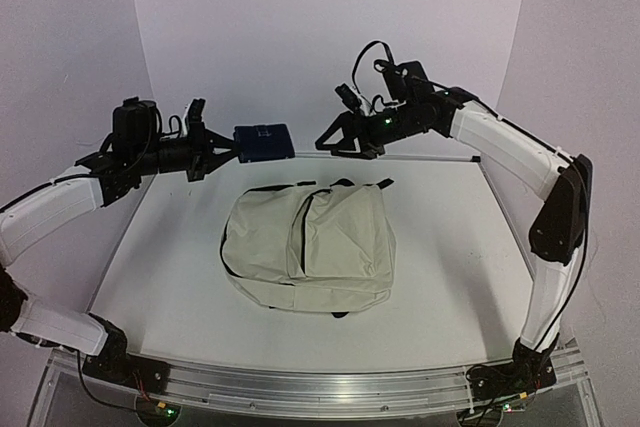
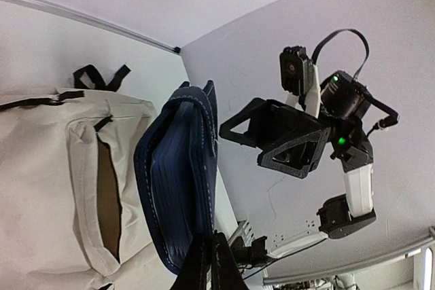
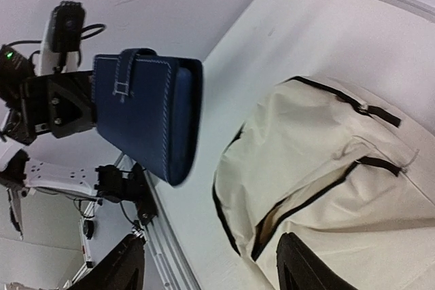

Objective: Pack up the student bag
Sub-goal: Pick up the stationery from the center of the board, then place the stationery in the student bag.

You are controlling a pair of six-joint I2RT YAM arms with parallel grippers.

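The student bag (image 1: 308, 247), cream fabric with black zippers, lies flat in the middle of the table. One zippered pocket gapes open (image 2: 107, 188), showing a brown inside. Above the bag's far left corner, my left gripper (image 1: 232, 150) is shut on the edge of a dark blue stitched case (image 1: 264, 142), holding it in the air. In the left wrist view the case (image 2: 178, 181) hangs beside the bag (image 2: 47, 188), pinched between the fingertips (image 2: 209, 242). My right gripper (image 1: 335, 137) hovers to the right of the case, open and holding nothing. Its fingers (image 3: 112, 269) stand wide apart over the bag (image 3: 340, 168).
The white table (image 1: 450, 237) is bounded by white walls behind and on both sides. An aluminium rail (image 1: 330, 387) runs along the near edge with both arm bases. The bag's black straps (image 1: 365, 184) lie at its far end.
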